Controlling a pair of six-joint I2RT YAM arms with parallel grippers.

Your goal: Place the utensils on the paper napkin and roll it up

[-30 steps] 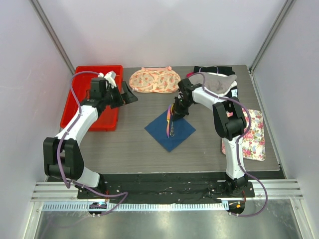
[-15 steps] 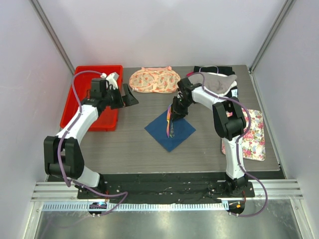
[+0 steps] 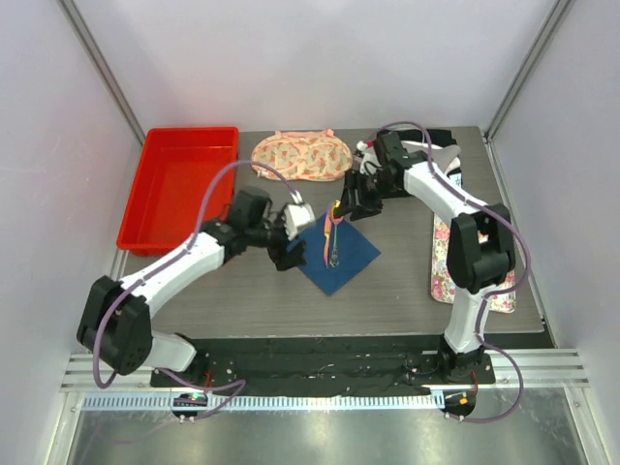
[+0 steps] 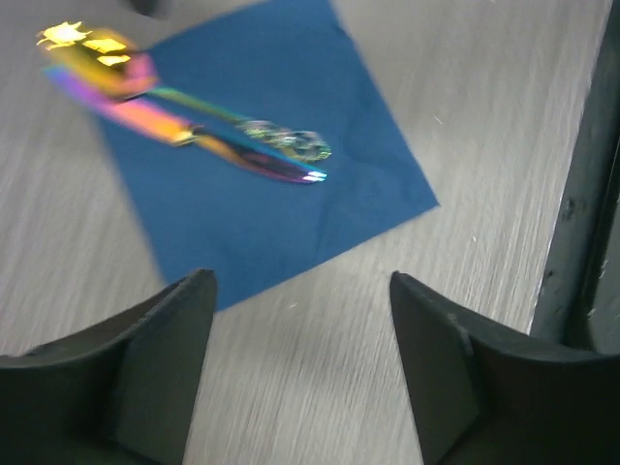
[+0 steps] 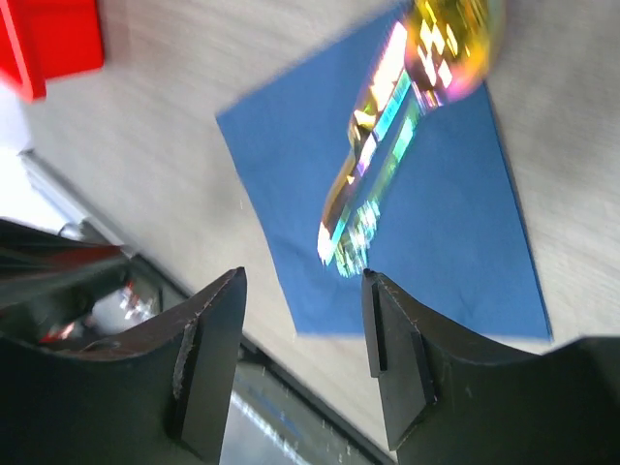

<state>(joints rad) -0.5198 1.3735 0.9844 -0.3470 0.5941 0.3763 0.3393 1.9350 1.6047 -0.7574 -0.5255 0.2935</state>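
Utensils down on napkin, rolling not yet started.
Utensils [image 4: 194, 126] are lying on the paper napkin [image 4: 291, 213] just ahead of left pincer [image 4: 300, 291], which is gaping empty; right pincer [image 5: 305, 281] is hovering above them, also released. Approx. three pcs, blur is hiding the count.

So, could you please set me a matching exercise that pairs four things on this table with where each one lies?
Things:
1. utensils
2. paper napkin
3. red tray
4. peach floral cloth

Places:
a. far left corner of the table
b. lying together on the blue sheet
c. far edge, near the middle
d. spread flat at the middle, set cornerwise

Pairs: 1-b, 2-d, 3-a, 4-c.
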